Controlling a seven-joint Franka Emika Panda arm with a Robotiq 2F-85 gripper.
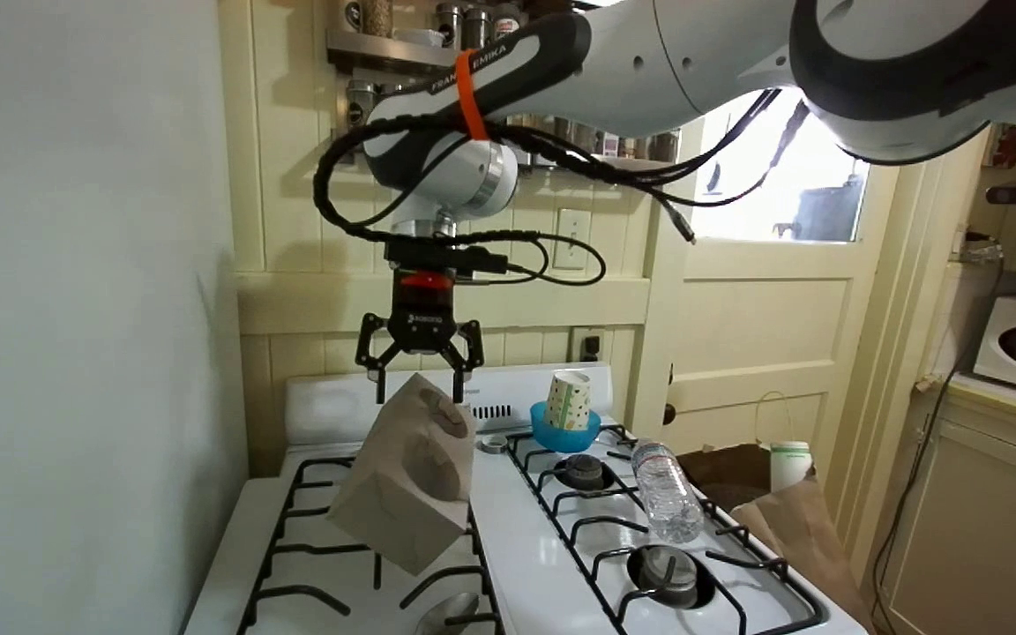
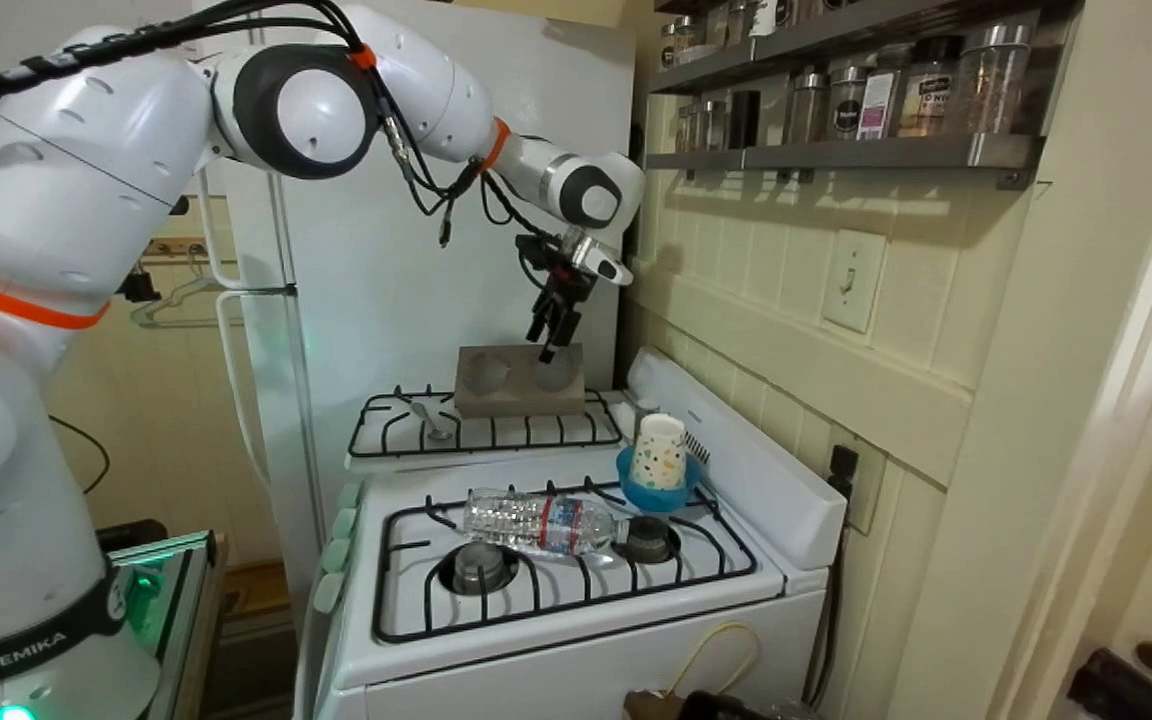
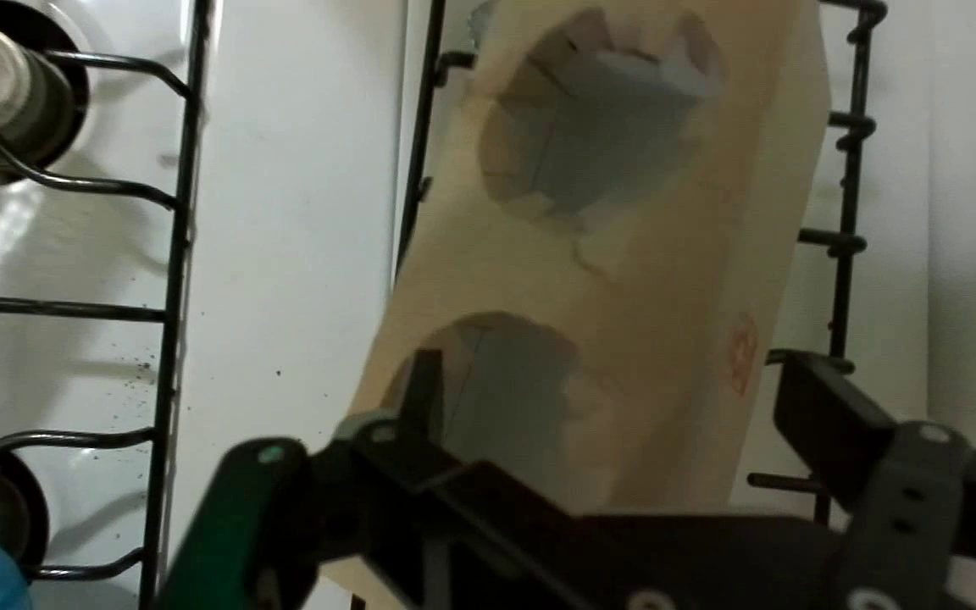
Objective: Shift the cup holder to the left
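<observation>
The cup holder (image 2: 520, 385), a cardboard box with two holes, sits tipped up at a slant on the stove (image 2: 576, 655), over the black grate (image 1: 318, 549) nearest the refrigerator (image 2: 406, 290). In the wrist view it sits askew, one long edge reaching past the inner bar toward a white strip (image 3: 293, 212). That strip gives the cup holder room on its burner side, ending at the burner grate (image 3: 172, 309). On its refrigerator side, more bars stick out past its edge. The gripper (image 1: 418, 399) is released, jaws wide apart, at the cup holder's end by the backguard (image 1: 327, 410); whether either jaw touches the cardboard cannot be told. Near the opposite end lies a spoon (image 2: 438, 433). Across the strip from the cup holder, a plastic bottle (image 2: 541, 522) lies on the burner grate, and a paper cup (image 2: 658, 452) stands in a blue bowl (image 2: 654, 497).
</observation>
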